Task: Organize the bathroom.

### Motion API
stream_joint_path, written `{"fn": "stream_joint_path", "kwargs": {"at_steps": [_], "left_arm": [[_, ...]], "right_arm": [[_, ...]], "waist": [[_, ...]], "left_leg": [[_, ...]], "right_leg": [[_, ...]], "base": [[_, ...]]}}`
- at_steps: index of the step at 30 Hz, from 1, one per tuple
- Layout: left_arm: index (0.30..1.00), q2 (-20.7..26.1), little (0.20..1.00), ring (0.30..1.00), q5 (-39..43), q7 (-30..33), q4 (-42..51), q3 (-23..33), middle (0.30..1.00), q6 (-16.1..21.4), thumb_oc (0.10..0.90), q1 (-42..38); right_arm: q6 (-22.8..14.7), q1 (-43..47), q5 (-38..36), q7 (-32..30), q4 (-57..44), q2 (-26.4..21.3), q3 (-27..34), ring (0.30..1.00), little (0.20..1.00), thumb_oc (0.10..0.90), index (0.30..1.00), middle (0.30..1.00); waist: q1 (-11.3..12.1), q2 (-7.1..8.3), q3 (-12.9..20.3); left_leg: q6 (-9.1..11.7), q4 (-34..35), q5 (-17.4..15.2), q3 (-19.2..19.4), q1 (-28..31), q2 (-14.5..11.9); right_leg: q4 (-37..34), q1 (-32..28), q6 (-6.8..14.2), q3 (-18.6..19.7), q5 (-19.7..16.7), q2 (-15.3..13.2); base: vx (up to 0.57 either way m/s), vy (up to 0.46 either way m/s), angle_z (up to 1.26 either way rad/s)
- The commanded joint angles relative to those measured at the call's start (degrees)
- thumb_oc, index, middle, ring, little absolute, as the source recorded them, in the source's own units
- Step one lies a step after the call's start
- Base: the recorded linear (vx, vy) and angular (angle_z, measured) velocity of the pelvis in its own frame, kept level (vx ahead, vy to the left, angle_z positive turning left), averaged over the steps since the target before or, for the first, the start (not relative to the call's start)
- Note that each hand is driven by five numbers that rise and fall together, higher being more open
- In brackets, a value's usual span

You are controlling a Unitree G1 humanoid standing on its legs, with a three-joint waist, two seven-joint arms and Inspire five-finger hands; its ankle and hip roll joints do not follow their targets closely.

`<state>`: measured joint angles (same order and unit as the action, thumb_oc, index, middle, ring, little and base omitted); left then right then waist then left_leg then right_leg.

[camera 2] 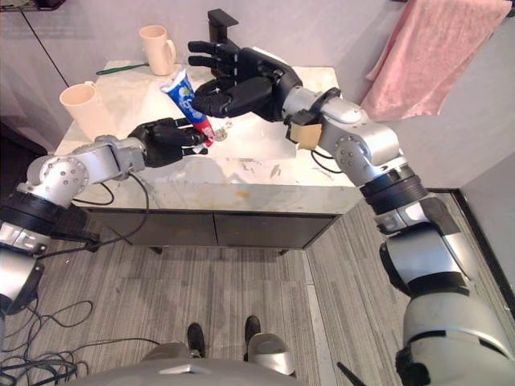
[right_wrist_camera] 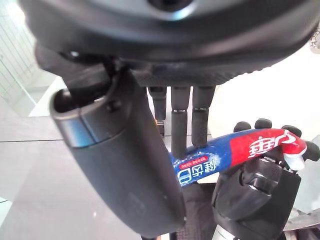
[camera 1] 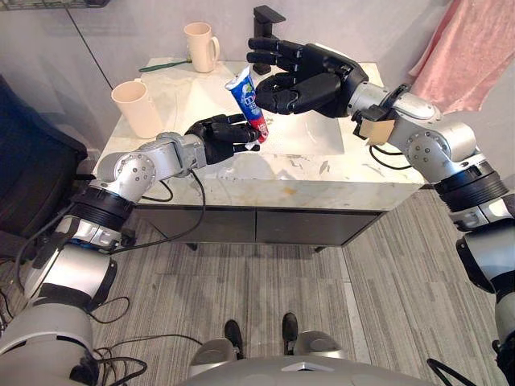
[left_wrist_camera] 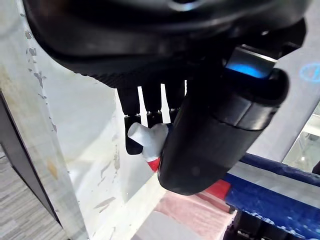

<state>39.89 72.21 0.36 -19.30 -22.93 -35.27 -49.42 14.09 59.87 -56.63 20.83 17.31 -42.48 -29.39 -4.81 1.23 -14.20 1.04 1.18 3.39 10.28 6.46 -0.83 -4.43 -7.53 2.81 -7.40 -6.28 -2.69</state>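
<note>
This is a bathroom. A white marble-topped vanity with dark drawer fronts [camera 1: 265, 225] carries a black faucet [camera 1: 266, 18] at its back edge and two cream ceramic mugs [camera 1: 137, 107] toward its left; a pink towel [camera 1: 471, 52] hangs to its right.

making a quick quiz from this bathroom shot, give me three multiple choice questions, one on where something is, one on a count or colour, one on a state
1. Where is the green toothbrush?
A. on the counter's far left, beside the far mug
B. inside the near mug
C. on the floor

2. How many mugs stand on the counter?
A. one
B. two
C. four

3. What holds the toothpaste tube?
A. nothing, it lies flat on the counter
B. the right hand alone
C. the left hand, curled round its red cap end

Answers:
1 A, it lies flat next to the far mug.
2 B, two pale mugs show at the counter's left.
3 C, the left hand grips the cap end while the right hand's straight fingers reach around the upper part.
</note>
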Motion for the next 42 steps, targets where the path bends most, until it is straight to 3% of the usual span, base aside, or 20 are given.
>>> {"fn": "stream_joint_path", "kwargs": {"at_steps": [1, 17, 26, 31, 34, 37, 42], "left_arm": [[0.3, -3.35, 0.3, 0.3, 5.51, -2.78, 0.59, 0.14, 0.3, 3.55, 0.4, -6.56], [0.3, -4.78, 0.3, 0.3, 4.4, -2.16, -0.91, -1.67, 0.3, 1.42, 0.4, -7.63], [0.3, -0.42, 0.3, 0.3, 3.81, -1.86, 0.5, 0.69, 0.3, -0.28, 0.4, -6.3], [0.3, 1.8, 0.3, 0.3, 3.6, -2.91, 0.33, 2.02, 0.3, -1.07, 0.4, -6.05], [0.3, 2.83, 0.3, 0.3, 3.31, -3.76, 0.03, 2.78, 0.3, -1.31, 0.4, -6.16], [0.3, 2.74, 0.3, 0.3, 3.0, -3.91, -0.05, 2.92, 0.3, -0.92, 0.4, -6.18], [0.3, 2.29, 0.3, 0.3, 3.38, -3.05, 0.36, 2.61, 0.3, -0.28, 0.4, -6.59]], "right_arm": [[-6.3, 8.43, -2.95, -0.34, 1.76, 0.23, -1.89, 0.9, 0.9, 0.8, 0.9, 0.9], [-10.7, 9.74, 0.22, 0.14, 4.33, 0.43, -2.78, 0.9, 0.9, 0.8, 0.9, 0.9], [-14.11, 13.02, 3.45, 2.47, 7.29, -4.61, -3.58, 0.9, 0.9, 0.8, 0.9, 0.9], [-13.37, 14.55, 3.3, 5.0, 7.43, -6.95, -5.0, 0.9, 0.9, 0.8, 0.9, 0.9], [-11.0, 14.56, 2.2, 6.79, 6.64, -8.06, -5.49, 0.9, 0.9, 0.8, 0.9, 0.9], [-7.93, 13.16, 2.23, 8.18, 5.49, -7.77, -5.14, 0.9, 0.9, 0.8, 0.9, 0.9], [-6.57, 10.96, 2.45, 8.52, 4.86, -6.91, -5.24, 0.9, 0.9, 0.8, 0.9, 0.9]], "waist": [[1.48, 0.4, 8.76], [1.48, 0.54, 8.77], [1.98, 0.56, 10.07], [2.23, 0.62, 10.65], [2.24, 0.86, 11.0], [2.12, 1.07, 11.17], [2.05, 1.22, 11.01]], "left_leg": [[2.52, -7.84, -3.76, -1.21, -1.19, -5.86], [2.36, -7.9, -4.01, -1.19, -1.01, -5.67], [2.36, -6.95, -4.21, -1.35, -0.8, -5.82], [2.4, -7.21, -4.27, -1.33, -1.03, -6.06], [2.49, -7.45, -4.24, -1.12, -1.22, -6.31], [2.58, -7.76, -4.07, -0.97, -1.42, -6.46], [2.57, -7.82, -3.96, -0.88, -1.3, -6.51]], "right_leg": [[0.85, 2.12, 1.42, 4.54, 5.3, 0.67], [0.75, 1.93, 1.63, 4.59, 5.0, 0.55], [0.57, 2.01, 1.75, 4.71, 5.18, 0.55], [1.08, 2.22, 1.72, 4.66, 5.62, 0.59], [1.43, 2.42, 1.69, 4.6, 5.81, 0.69], [1.57, 2.52, 1.6, 4.7, 5.9, 0.79], [1.51, 2.31, 1.5, 4.65, 5.9, 0.82]], "base": [[0.0, 0.0, 0.0], [0.0, 0.0, 0.0], [0.04, -0.004, 0.0], [0.03, -0.006, 0.0], [0.0, 0.0, 0.0], [0.0, 0.0, 0.0], [0.0, 0.0, 0.0]]}}
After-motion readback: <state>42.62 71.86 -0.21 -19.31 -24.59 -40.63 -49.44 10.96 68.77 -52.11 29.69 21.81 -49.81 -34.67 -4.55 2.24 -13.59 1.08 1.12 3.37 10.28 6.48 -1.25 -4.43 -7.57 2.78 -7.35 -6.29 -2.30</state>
